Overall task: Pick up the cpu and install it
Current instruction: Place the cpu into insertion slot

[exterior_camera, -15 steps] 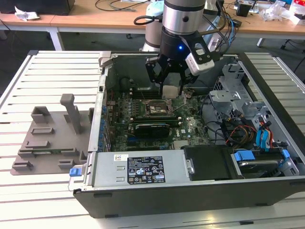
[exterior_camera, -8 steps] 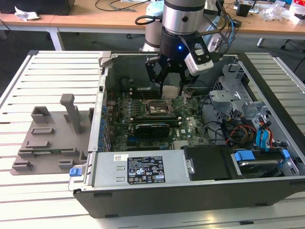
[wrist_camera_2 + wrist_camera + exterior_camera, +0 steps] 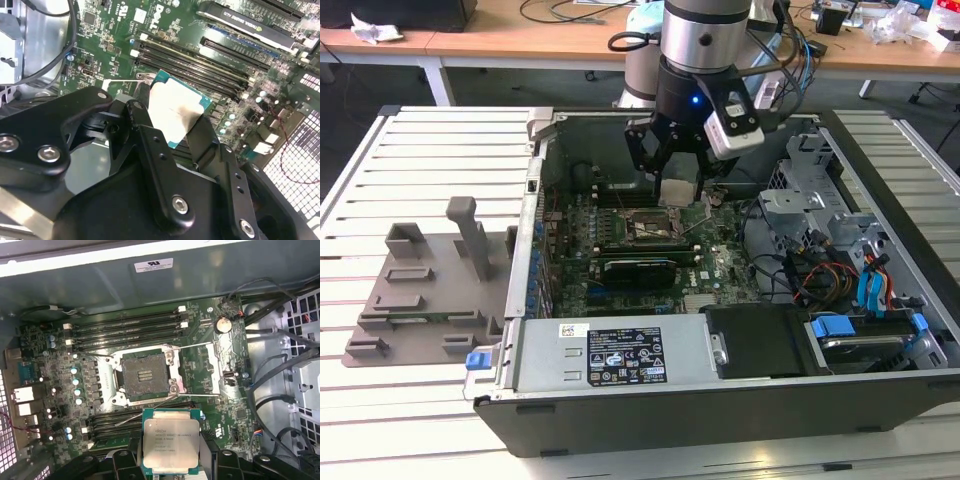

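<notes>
Grasping the cpu (image 3: 171, 444) by two opposite edges in the gripper (image 3: 678, 172), silver top facing the wrist. Held clear above the motherboard (image 3: 235, 415) inside the case (image 3: 620, 360). Below the gripper, just beyond the cpu: the socket (image 3: 145, 374), frame open.

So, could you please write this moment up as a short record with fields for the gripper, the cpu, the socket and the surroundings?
gripper: shut on the cpu, inside the open computer case
cpu: gripped on two opposite edges, metal top up, above the motherboard, not seated
socket: empty, metal frame swung open
grey tray: on the slatted table, on the exterior view's left of the case
task state: cpu picked up, not yet installed
</notes>
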Available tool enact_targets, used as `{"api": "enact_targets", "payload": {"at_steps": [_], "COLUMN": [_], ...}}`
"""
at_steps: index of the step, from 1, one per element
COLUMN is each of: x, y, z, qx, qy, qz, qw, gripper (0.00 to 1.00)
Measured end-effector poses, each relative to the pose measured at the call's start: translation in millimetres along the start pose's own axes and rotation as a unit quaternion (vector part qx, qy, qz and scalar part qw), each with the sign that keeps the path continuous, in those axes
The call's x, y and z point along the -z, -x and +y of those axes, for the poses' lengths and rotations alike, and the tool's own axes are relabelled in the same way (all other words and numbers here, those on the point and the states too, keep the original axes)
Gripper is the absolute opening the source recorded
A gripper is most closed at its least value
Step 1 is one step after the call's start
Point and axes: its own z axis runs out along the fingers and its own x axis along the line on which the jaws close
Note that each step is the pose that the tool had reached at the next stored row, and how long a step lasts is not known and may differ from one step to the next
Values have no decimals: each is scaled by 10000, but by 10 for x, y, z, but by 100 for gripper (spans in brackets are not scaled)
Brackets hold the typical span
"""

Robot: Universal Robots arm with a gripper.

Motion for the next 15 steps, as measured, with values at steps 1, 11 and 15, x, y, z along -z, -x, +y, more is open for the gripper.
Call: {"api": "enact_targets", "payload": {"at_steps": [1, 11, 15], "x": [0, -1, -1], "y": [0, 0, 0], "z": [0, 0, 0], "qx": [-67, -566, -814], "qy": [-1, -5, -8], "qz": [1, 8, 12], "qw": [10000, 9984, 9967], "gripper": [55, 55, 55]}}
